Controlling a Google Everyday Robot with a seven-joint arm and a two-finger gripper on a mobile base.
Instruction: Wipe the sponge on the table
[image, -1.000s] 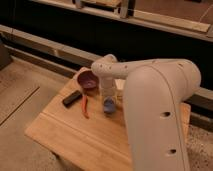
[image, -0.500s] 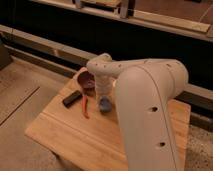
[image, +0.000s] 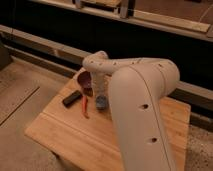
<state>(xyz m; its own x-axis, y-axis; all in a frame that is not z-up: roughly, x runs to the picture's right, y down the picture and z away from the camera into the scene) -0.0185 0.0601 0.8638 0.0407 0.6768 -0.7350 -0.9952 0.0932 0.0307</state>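
Observation:
The small blue sponge (image: 102, 103) is at the gripper's end, above the light wooden table (image: 75, 135), near the far middle. My white arm bends over from the right and comes down just above the sponge. The gripper (image: 100, 96) sits right over the sponge, touching or almost touching it. The arm hides part of the sponge.
A maroon bowl (image: 85, 79) stands at the table's far edge, left of the arm. A black rectangular bar (image: 71, 97) lies to the left, and a thin red-orange curved item (image: 84, 107) lies beside the sponge. Speckled grey floor (image: 20, 95) surrounds the table on the left.
The arm has shifted slightly left, and the sponge has moved along with it. The other objects stay where they were.

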